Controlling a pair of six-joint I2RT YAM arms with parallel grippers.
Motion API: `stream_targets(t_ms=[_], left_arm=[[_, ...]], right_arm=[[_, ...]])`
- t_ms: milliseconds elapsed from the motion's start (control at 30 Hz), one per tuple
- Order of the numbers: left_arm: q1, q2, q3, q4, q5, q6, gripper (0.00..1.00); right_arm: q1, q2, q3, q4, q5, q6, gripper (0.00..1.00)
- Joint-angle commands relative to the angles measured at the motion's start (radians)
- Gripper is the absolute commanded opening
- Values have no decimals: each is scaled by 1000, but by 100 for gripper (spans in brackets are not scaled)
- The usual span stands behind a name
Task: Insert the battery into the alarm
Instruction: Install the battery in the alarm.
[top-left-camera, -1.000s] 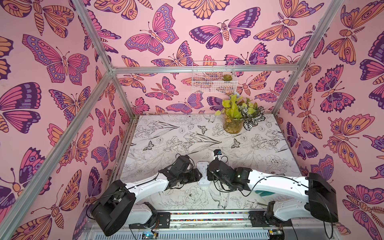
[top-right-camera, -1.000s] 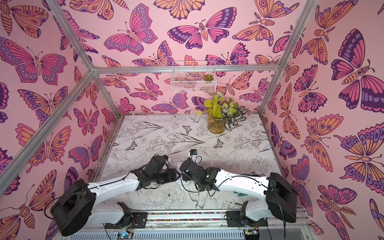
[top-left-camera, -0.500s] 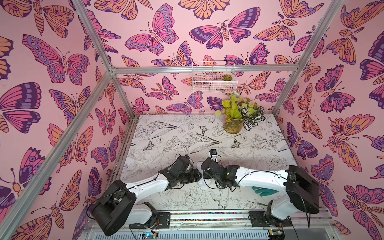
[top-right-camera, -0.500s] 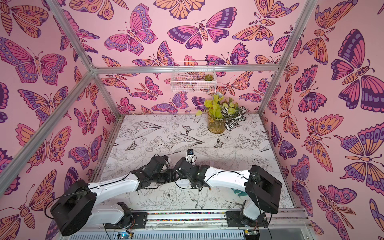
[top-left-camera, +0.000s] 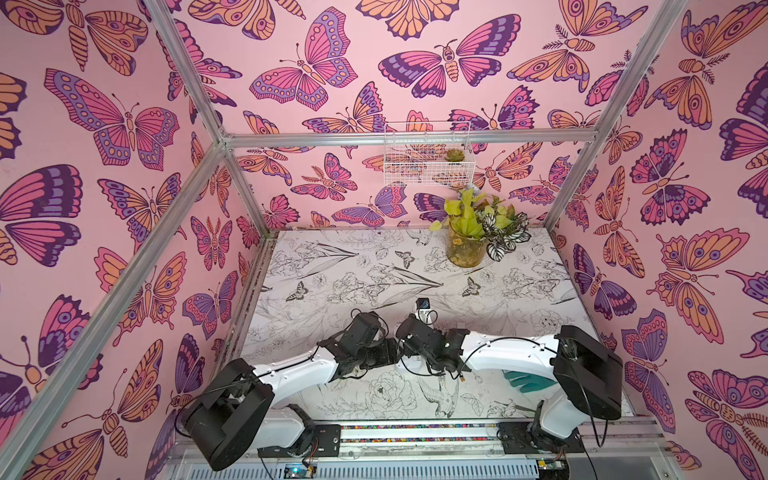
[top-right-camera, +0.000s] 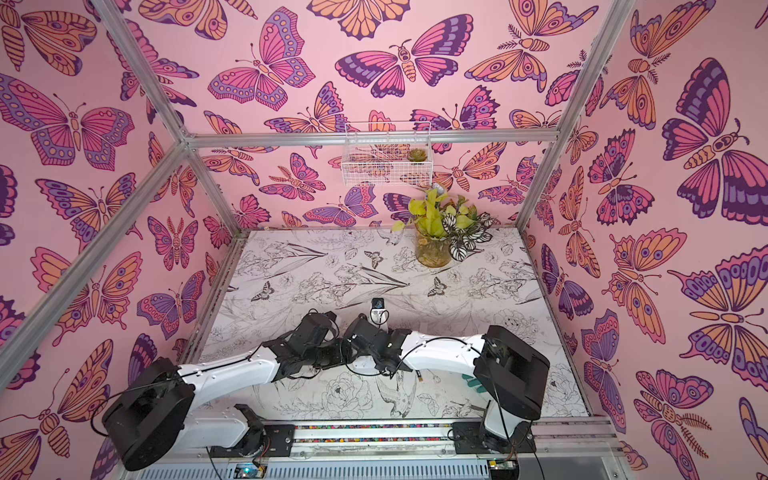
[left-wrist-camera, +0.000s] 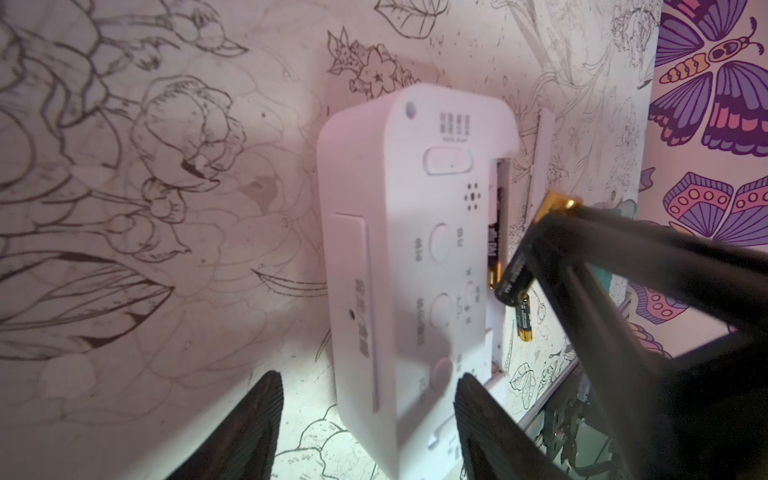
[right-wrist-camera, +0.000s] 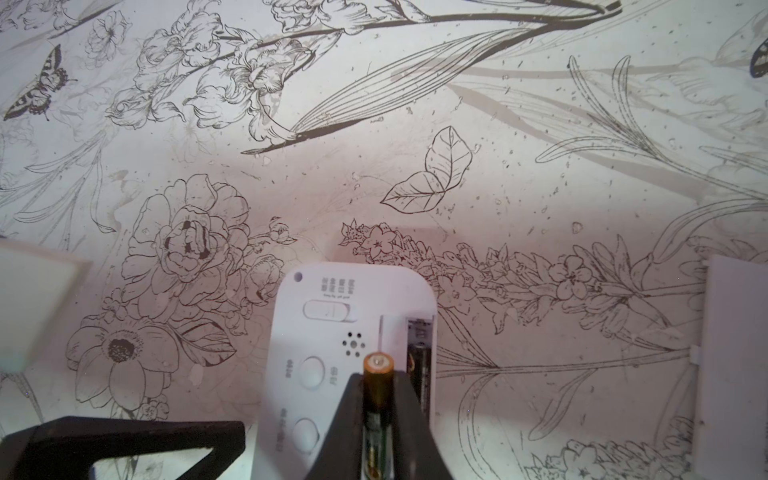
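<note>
The white alarm (left-wrist-camera: 399, 257) lies back-up on the table with its battery bay open along one edge. One black-and-gold battery (left-wrist-camera: 494, 245) sits in the bay. My right gripper (right-wrist-camera: 377, 380) is shut on a second battery (right-wrist-camera: 377, 368), gold end forward, just above the alarm's back (right-wrist-camera: 332, 332) beside the bay. My left gripper (left-wrist-camera: 368, 376) is open around the alarm's near end, with a gap showing at one finger (left-wrist-camera: 266, 399). In both top views the two grippers meet over the alarm (top-left-camera: 409, 365) (top-right-camera: 365, 362), which is mostly hidden.
A third battery (left-wrist-camera: 524, 322) lies loose on the table past the alarm. A flat white cover (right-wrist-camera: 735, 365) lies off to the side. A teal glove (top-left-camera: 525, 380) sits under the right arm. A plant jar (top-left-camera: 465, 249) and a wire basket (top-left-camera: 428, 158) are at the back.
My right arm has swung left and brought its battery over the alarm. The left arm has stayed in place.
</note>
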Motion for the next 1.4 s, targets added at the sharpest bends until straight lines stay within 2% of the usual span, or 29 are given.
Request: stream_targets(t_ms=[0, 333, 700, 867, 933, 1100, 1367], left_arm=[[-3, 10, -13, 4, -4, 2, 68], [-3, 11, -11, 4, -7, 7, 68], [-3, 11, -11, 4, -7, 7, 68], [-4, 18, -8, 4, -5, 8, 68], [-3, 21, -8, 4, -4, 8, 68], [-4, 28, -7, 3, 0, 10, 66], [-3, 31, -5, 4, 2, 7, 66]], right_arm=[[-8, 19, 18, -26, 31, 4, 16], [-8, 47, 29, -46, 15, 10, 17], [-8, 10, 13, -36, -8, -1, 30], [-7, -32, 19, -48, 7, -47, 32], [-21, -39, 18, -40, 12, -64, 31], [-96, -13, 44, -35, -99, -108, 19], [-134, 41, 76, -34, -161, -140, 16]])
